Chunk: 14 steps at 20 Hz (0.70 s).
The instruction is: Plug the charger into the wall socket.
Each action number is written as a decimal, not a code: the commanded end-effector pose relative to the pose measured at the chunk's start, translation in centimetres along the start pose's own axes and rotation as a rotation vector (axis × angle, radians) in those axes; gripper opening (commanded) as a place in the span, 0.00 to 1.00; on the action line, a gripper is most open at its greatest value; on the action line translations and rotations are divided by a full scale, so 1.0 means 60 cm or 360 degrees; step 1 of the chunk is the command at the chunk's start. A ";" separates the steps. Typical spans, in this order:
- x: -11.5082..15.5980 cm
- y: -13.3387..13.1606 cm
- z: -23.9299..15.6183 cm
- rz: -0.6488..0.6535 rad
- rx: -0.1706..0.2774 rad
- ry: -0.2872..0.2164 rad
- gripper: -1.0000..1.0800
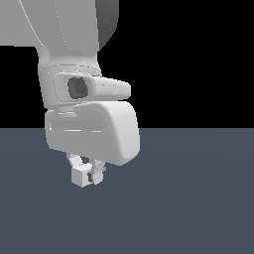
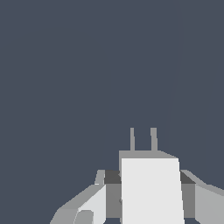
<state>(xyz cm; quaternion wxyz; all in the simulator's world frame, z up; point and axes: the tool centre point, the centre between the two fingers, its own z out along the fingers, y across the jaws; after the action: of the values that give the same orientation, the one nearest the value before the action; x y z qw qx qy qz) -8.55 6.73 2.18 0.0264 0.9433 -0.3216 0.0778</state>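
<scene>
The end effector (image 1: 88,171) hung low under the arm's bulky wrist, closed on the charger (image 1: 81,176), with the small off-white block pinched between its fingers (image 1: 74,161) and clear of the grey worktop (image 1: 198,208) beneath. From the wrist view the charger (image 2: 151,190) sat squarely in the grip, a finger pressed against each side of it, and its two short grey prongs (image 2: 143,139) stuck straight out ahead of the end effector, side by side and, as far as I could tell, level. Beyond those prongs there was only flat grey surface; the socket was nowhere to be seen in either view, so I could not say which way it lay or how far off. To my eye the pick-up was done and the arm was in the carrying stage, with the plugging itself not yet begun. The next move would call for bringing the socket in front of the prongs, then squaring the block so both pins faced the two holes before any push was made. That approach would need to run straight along the line of the prongs, because a slight twist in the grip would set the pins against the plate and not into it. The hold looked firm enough for that, though how deep the fingers reached along the block was hidden.
</scene>
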 end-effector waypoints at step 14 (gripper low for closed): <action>0.046 -0.009 -0.041 -0.0579 0.0096 0.0008 0.00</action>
<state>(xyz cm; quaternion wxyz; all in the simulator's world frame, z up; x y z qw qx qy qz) -6.64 5.79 4.75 0.0140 0.9832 -0.1619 0.0829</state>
